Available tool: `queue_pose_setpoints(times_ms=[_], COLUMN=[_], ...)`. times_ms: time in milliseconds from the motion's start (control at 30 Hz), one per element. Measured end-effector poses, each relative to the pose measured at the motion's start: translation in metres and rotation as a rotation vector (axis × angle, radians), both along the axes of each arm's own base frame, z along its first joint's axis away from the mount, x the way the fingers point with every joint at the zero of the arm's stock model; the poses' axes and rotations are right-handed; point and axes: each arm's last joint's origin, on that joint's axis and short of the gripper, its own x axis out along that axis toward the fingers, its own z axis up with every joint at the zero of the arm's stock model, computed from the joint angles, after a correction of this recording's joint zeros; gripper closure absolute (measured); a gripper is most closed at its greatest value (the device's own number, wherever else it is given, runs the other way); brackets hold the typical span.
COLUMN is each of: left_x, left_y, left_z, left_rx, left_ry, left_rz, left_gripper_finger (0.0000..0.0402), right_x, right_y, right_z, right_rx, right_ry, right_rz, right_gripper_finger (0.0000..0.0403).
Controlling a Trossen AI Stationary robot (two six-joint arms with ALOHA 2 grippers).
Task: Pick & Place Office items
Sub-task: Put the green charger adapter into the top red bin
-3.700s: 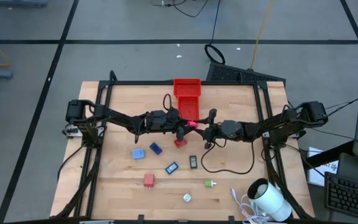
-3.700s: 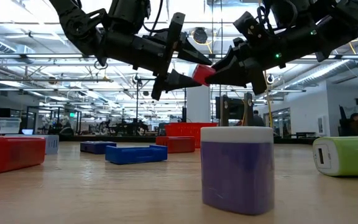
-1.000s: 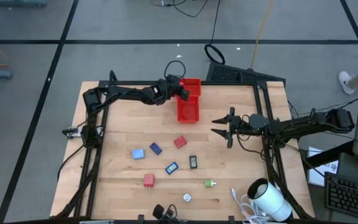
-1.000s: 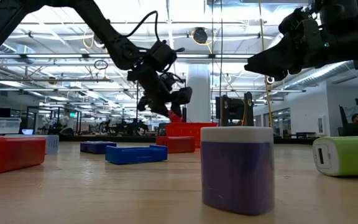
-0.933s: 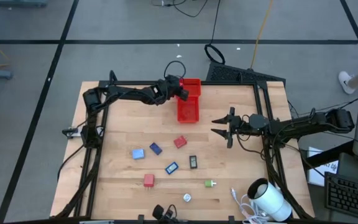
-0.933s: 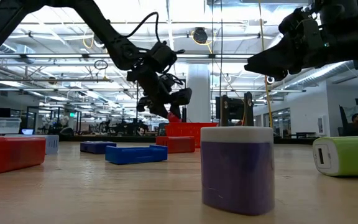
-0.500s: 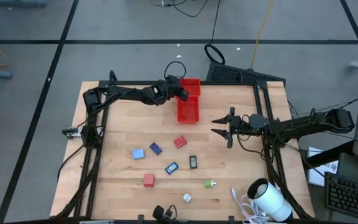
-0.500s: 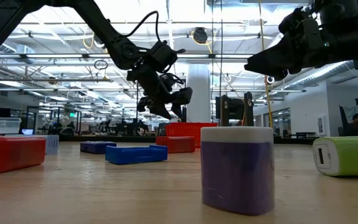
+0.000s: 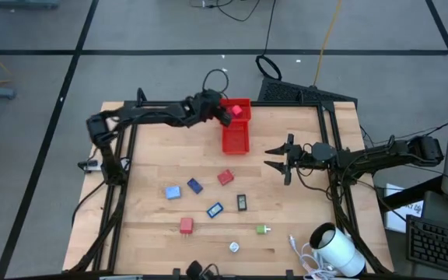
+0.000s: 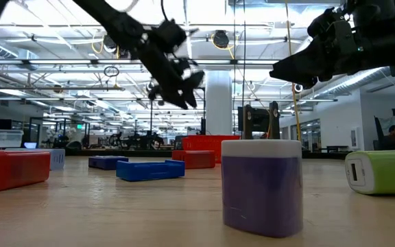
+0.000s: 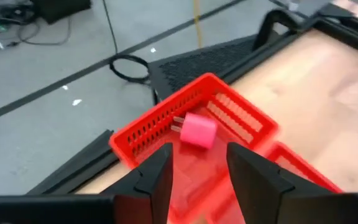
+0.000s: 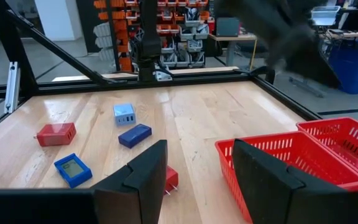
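Note:
My left gripper (image 9: pixel 224 113) hangs open just left of the red tray's (image 9: pixel 236 141) far compartment; in its wrist view the open fingers (image 11: pixel 197 180) frame that compartment. A pink plug piece (image 11: pixel 197 129) lies inside it, also showing from above (image 9: pixel 237 111). On the bare wood nearer lie a red piece (image 9: pixel 225 177), a blue one (image 9: pixel 195 185), a light-blue one (image 9: pixel 173 191), a blue one with a screen (image 9: pixel 215 209), a black one (image 9: pixel 242 202), another red (image 9: pixel 186 225), a green-white one (image 9: pixel 264 229) and a whitish one (image 9: pixel 234 246). My right gripper (image 9: pixel 275 160) waits open, raised, right of the tray.
A big white cylinder (image 9: pixel 337 250) with its cable sits at the table's near right corner. Black frame bars run along the table's left, right and far sides. Bare wood lies between the tray and the scattered pieces. The right wrist view shows the tray (image 12: pixel 291 163) and pieces (image 12: pixel 134 135).
My left gripper has moved level toward the table's far side, over to the tray. The pink piece, seen earlier at its fingertips above the tray, now lies uncovered in the tray's far compartment. The right arm has drawn back to the right and risen a little.

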Motion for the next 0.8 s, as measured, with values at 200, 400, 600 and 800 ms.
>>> queue_pose_setpoints(times_ms=[200,400,600,800], left_x=[-0.029,-0.054,-0.086,-0.129], left_y=[-0.036,-0.093,-0.151,-0.190], left_z=[0.055,0.084,0.070,0.037], left_rx=[0.026,0.106,0.190,0.218], left_ry=[0.009,-0.030,-0.138,-0.246], left_rz=[-0.066,-0.234,-0.436,-0.596], left_gripper_finger=[0.0261,0.0264,0.0250,0.0232], right_x=[0.000,-0.002,-0.005,-0.004], right_y=[0.000,0.000,0.002,0.013], right_z=[0.000,0.004,0.009,0.009], right_rx=[0.000,0.022,0.053,0.063], right_ry=[-0.001,-0.026,-0.064,-0.060], right_rz=[0.000,0.000,0.011,0.073], right_gripper_finger=[0.0232,0.0232,0.0232,0.0232])
